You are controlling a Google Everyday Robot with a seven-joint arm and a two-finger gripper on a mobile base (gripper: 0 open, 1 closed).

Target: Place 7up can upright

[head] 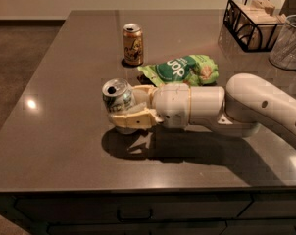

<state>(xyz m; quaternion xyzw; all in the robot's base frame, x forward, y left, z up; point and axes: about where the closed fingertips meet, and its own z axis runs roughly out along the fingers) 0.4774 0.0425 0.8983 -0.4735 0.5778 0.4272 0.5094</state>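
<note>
The gripper (121, 109) hangs low over the bench (64, 131), its fingers (132, 119) opening around the tilted 7up can (117, 95). Behind the fingers stands a brown can (133, 44).

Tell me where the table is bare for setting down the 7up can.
The end effector, mid-table, is letting go of the 7up can. Bare table lies left of it up to the left edge, and along the front edge. Crowded: behind it, the gold can and green bag; far right corner, wire basket and clear container.
</note>
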